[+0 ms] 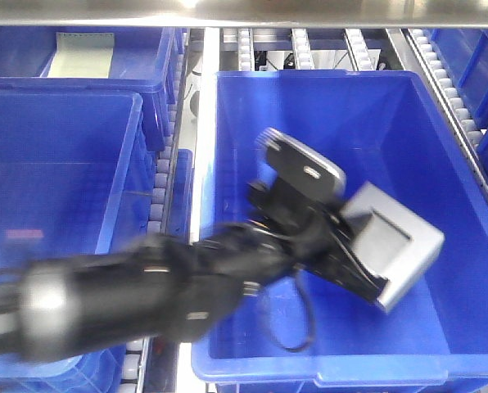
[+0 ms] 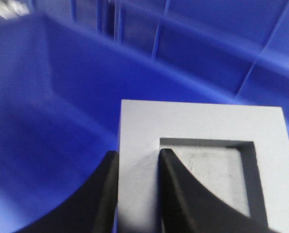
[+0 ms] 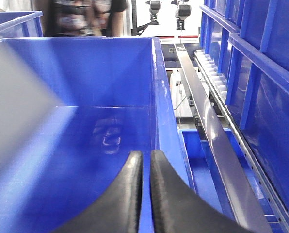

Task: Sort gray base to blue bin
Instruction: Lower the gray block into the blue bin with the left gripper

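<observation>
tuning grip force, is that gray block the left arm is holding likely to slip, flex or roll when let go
The gray base looks rigid: straight edges, no bending where the left gripper pinches one wall of its recess. Its smooth faces and that narrow hold may let it pivot. Flat sides suggest it would settle in the blue bin rather than roll.

The left arm [image 1: 129,299] is glossy black with a loose black cable [image 1: 303,315] and curved black fingers [image 2: 103,194].
</observation>
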You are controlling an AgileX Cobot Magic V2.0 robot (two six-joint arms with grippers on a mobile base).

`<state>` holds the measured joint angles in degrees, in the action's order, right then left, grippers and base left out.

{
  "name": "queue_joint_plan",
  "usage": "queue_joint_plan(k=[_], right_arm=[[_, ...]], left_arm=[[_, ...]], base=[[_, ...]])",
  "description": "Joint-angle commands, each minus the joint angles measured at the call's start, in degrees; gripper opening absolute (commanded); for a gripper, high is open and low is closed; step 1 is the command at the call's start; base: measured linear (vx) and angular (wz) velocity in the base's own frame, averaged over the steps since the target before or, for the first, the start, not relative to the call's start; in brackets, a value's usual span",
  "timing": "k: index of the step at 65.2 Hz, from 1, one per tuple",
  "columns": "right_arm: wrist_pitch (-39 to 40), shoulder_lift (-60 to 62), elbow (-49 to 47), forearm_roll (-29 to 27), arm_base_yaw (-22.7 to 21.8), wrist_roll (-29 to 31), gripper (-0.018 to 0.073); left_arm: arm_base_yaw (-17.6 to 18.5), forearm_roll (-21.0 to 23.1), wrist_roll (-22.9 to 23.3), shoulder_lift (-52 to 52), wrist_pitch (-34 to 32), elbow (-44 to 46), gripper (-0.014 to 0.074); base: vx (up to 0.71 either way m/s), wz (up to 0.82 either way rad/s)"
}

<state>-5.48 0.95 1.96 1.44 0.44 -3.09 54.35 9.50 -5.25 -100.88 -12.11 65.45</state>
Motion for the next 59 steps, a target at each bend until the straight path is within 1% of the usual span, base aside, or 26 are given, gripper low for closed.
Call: queue_joint_plan(k=[1, 13, 26, 32, 41, 48, 59], right_arm=[[4.6, 0.5, -0.2, 0.4, -0.2, 0.4, -0.0004], [4.6, 0.5, -0.2, 0.4, -0.2, 0.4, -0.0004], [4.6, 0.5, -0.2, 0.4, -0.2, 0.4, -0.0004], [4.6, 0.5, -0.2, 0.4, -0.2, 0.4, -0.0004], [4.6, 0.5, -0.2, 0.4, -0.2, 0.4, -0.0004], [4.6, 0.5, -0.2, 0.4, -0.2, 0.4, -0.0004], [4.6, 0.5, -0.2, 0.4, -0.2, 0.4, -0.0004]], left_arm=[[0.2, 0.5, 0.5, -1.4, -5.9, 3.9, 0.0005], [0.2, 0.5, 0.5, -4.6, -4.4, 4.2, 0.0008], [0.2, 0.5, 0.5, -6.2, -0.6, 4.2, 0.0034], [0.2, 0.5, 0.5, -6.8, 2.3, 4.2, 0.0057], [0.2, 0.5, 0.4, -7.7, 5.4, 4.2, 0.0105], [0.2, 0.5, 0.4, -7.7, 5.5, 4.2, 0.0157], [0.2, 0.5, 0.4, -7.7, 5.3, 4.2, 0.0264]], base=[[0.00, 0.00], [0.00, 0.00], [0.00, 0.00], [0.00, 0.00], [0.00, 0.00], [0.00, 0.00], [0.00, 0.00]])
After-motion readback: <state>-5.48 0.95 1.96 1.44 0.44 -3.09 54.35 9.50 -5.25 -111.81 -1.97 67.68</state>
